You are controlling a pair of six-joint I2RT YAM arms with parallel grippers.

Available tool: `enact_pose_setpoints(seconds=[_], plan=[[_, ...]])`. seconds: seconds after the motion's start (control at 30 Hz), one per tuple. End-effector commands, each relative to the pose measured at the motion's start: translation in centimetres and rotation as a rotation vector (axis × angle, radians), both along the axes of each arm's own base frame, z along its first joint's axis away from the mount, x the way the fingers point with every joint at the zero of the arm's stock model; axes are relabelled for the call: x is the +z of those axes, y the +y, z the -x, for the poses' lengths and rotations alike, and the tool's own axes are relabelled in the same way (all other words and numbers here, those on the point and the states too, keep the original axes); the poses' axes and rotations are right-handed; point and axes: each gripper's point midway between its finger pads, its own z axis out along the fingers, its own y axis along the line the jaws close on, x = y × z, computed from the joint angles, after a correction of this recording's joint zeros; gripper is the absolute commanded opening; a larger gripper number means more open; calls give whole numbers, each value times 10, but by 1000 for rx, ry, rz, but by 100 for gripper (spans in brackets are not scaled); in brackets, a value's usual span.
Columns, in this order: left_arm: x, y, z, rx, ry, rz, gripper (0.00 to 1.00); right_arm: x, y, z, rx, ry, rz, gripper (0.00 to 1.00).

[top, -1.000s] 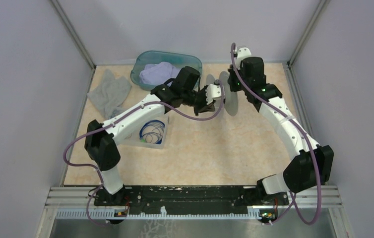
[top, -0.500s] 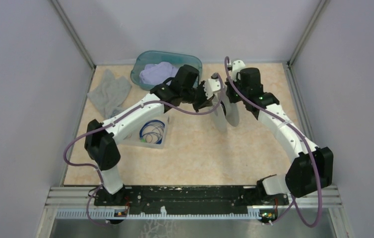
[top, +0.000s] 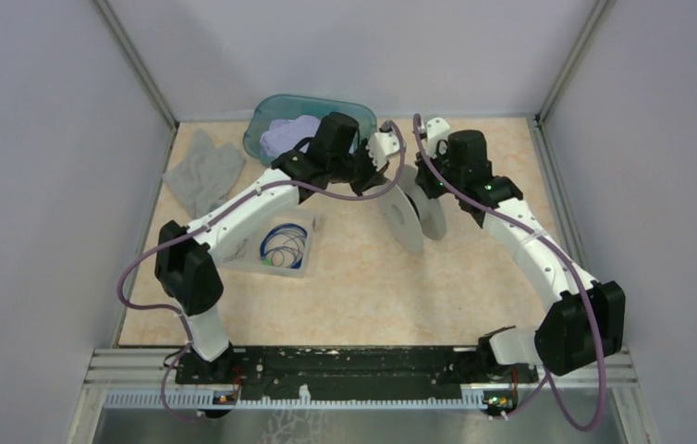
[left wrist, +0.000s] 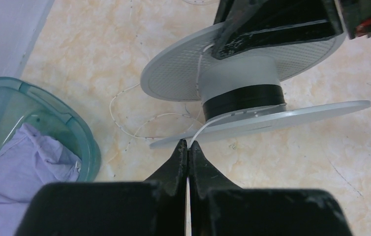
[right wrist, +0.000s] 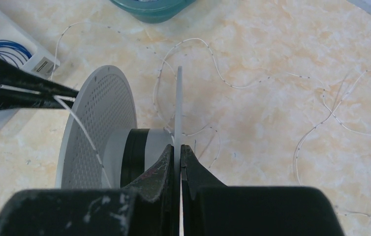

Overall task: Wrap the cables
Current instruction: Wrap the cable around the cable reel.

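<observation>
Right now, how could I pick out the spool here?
Go to the far half of the table, just right of the teal tub. There the right gripper pinches the spool by one flange. Only it has two pale discs around a black-banded core.

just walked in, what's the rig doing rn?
It's winding cable onto a spool. The right gripper is clamped on the edge of one flange of a white spool. The left gripper is pinched shut on a thin white cable that runs onto the spool's hub, where a smooth black band sits. Much of that cable lies in loose loops on the table. Coiled blue cables sit in a clear box, with neither gripper on them.
</observation>
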Motion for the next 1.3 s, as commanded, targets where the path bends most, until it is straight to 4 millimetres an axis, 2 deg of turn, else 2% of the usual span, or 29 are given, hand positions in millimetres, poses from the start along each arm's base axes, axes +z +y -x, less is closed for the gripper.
enact_pose_setpoints(seconds=[0.0, 0.2, 0.47, 0.67, 0.93, 1.13, 1.27], plan=[[8, 14, -21, 76, -23, 17, 1, 41, 9, 5, 72, -112, -29, 0], [0, 28, -29, 99, -13, 8, 1, 41, 15, 13, 134, -96, -32, 0], [-22, 50, -34, 97, 16, -13, 2, 61, 20, 21, 187, -103, -67, 0], [-35, 59, -39, 74, 57, -2, 16, 71, 26, 28, 235, -99, -90, 0], [-44, 70, -39, 55, 103, 32, 45, 82, 24, 27, 227, -116, -97, 0], [-45, 81, -38, 58, 89, 41, 54, 82, 18, 22, 188, -124, -92, 0], [-52, 95, -39, 82, 98, 30, 60, 86, 11, 15, 152, -134, -86, 0]])
